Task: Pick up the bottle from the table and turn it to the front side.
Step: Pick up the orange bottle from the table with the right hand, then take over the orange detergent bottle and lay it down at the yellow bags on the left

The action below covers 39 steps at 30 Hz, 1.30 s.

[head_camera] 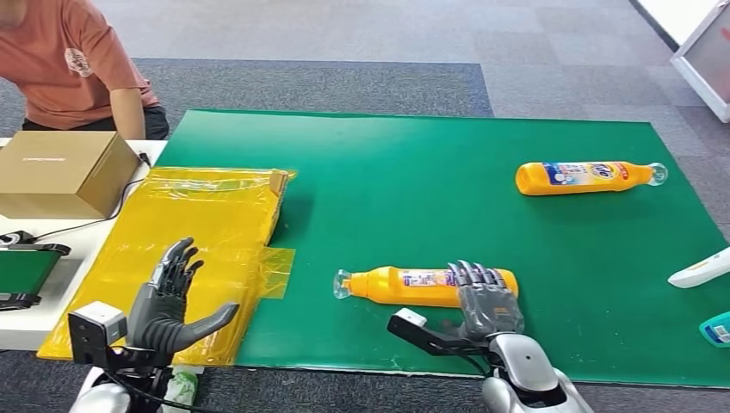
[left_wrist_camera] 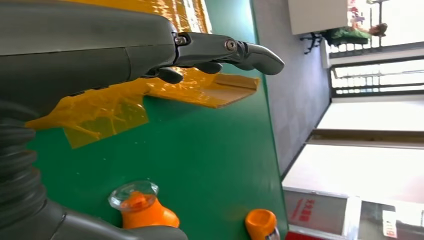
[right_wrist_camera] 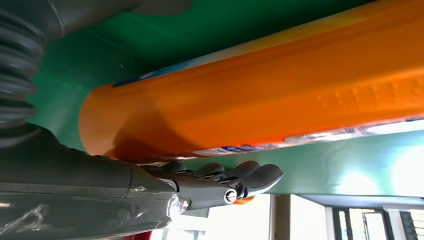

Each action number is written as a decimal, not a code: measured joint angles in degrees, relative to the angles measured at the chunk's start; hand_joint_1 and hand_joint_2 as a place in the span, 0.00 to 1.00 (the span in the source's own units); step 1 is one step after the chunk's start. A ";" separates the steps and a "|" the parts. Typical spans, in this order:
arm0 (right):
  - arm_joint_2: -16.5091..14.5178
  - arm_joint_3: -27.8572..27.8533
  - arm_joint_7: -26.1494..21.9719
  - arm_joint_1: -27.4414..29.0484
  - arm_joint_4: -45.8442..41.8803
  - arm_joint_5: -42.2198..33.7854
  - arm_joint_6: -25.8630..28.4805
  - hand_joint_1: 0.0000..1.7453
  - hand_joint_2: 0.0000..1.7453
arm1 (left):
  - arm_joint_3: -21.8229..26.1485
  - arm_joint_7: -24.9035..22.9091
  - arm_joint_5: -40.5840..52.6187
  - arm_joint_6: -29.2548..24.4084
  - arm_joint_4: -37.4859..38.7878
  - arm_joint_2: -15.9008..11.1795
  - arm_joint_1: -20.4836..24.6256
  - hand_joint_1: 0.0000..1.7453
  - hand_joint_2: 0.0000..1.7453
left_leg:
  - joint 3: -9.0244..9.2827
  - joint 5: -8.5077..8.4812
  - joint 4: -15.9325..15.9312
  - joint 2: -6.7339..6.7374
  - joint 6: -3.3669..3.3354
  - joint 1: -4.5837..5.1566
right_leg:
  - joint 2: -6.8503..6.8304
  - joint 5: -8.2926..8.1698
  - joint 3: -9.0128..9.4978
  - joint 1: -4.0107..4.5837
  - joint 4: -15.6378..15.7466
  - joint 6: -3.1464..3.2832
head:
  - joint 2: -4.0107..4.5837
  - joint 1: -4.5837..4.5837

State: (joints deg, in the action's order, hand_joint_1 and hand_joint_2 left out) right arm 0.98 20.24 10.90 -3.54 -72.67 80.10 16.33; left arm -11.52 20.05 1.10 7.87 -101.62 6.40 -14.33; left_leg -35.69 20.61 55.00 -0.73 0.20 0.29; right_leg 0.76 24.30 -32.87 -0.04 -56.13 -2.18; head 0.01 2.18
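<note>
Indoor robot test room, office-type. Grey carpet tiles point(head_camera: 344, 34) cover the floor at 12 o'clock. Green mat point(head_camera: 448, 172) serves as the work surface, centre. Cardboard box point(head_camera: 60, 172) on a white table point(head_camera: 21, 327), 9 o'clock; seated person point(head_camera: 77, 69), 10 o'clock.

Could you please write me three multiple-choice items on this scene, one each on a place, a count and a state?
1. Where does the right hand rest?
A. On the base end of the near bottle
B. On the cardboard box
C. On the far bottle

2. How many orange bottles lie on the green mat?
A. One
B. Two
C. Four

3. How is the left hand?
A. Gripping a bottle
B. Pressing the box
C. Empty, fingers spread

Answers: 1 A, its fingers lie over that bottle's base end. 2 B, the near one and the far bottle. 3 C, it hovers over the yellow sheet, holding nothing.
</note>
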 joint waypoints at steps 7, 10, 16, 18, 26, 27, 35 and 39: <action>-1.42 0.74 0.73 -8.69 11.89 4.24 3.20 0.00 1.00 | -4.44 0.56 0.07 1.63 -0.73 -0.38 1.56 0.00 1.00 | 0.05 -0.12 0.00 0.00 -0.03 0.00 | 0.00 -0.11 0.04 0.00 0.00 0.02 | 0.00 0.00; -2.20 0.97 0.71 -11.11 15.61 4.58 3.53 0.03 1.00 | -5.96 0.68 0.03 1.76 -0.80 -0.64 1.86 0.00 1.00 | 0.05 -0.15 0.00 0.00 -0.01 0.00 | 0.00 -0.16 0.04 0.00 0.00 0.03 | 0.00 0.00; -3.36 1.17 -0.82 -13.51 19.84 3.42 3.00 1.00 1.00 | -7.39 1.13 -0.46 1.66 -0.87 -1.14 2.08 0.00 1.00 | 0.06 -0.18 0.00 0.00 -0.01 -0.01 | 0.00 -0.19 0.04 0.00 0.00 0.04 | 0.00 0.00; -3.51 1.21 -1.52 -13.86 20.32 2.62 2.80 1.00 1.00 | -7.58 1.15 -0.56 1.60 -0.97 -1.33 2.12 0.00 1.00 | 0.07 -0.18 0.00 0.01 0.00 -0.01 | 0.01 -0.20 0.04 0.01 0.00 0.06 | 0.00 0.01; -3.82 0.94 -9.35 -13.69 18.14 -10.08 1.51 1.00 1.00 | -7.72 1.15 -1.33 1.56 -1.10 -1.78 2.16 0.00 1.00 | 0.11 -0.18 0.00 0.01 0.00 -0.01 | 0.00 -0.21 0.06 0.01 0.00 0.07 | 0.00 0.01; -3.90 0.87 -10.05 -13.48 17.77 -11.06 1.05 1.00 1.00 | -7.72 1.17 -1.44 1.49 -1.10 -1.81 2.15 0.00 1.00 | 0.11 -0.18 0.00 0.02 0.00 -0.01 | 0.00 -0.21 0.06 0.01 0.00 0.07 | 0.00 0.00; -5.75 -4.95 -27.66 -6.49 5.05 -71.34 -17.41 1.00 1.00 | -7.64 3.76 -4.09 -0.28 -0.95 -2.79 2.34 0.00 1.00 | -0.03 -0.19 0.00 -0.07 -0.03 -0.01 | -0.11 -0.16 0.00 0.01 0.00 0.03 | 0.00 0.00; -6.06 -4.07 -28.74 -4.66 -2.06 -71.20 -12.22 1.00 1.00 | -7.67 3.30 -3.94 0.38 -0.78 -3.02 3.45 0.00 1.00 | -0.03 -0.16 0.00 -0.04 0.01 -0.01 | -0.03 -0.17 -0.06 0.01 -0.01 0.07 | 0.00 -0.01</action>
State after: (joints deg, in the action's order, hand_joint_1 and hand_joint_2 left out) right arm -5.07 16.17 -17.84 -8.19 -74.73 8.90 4.11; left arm -19.19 23.35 -2.84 8.26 -102.40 3.39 -10.88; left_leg -35.72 20.44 55.00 -0.77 0.21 0.28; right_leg 0.74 24.13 -32.93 -0.03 -56.14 -2.10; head 0.01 2.17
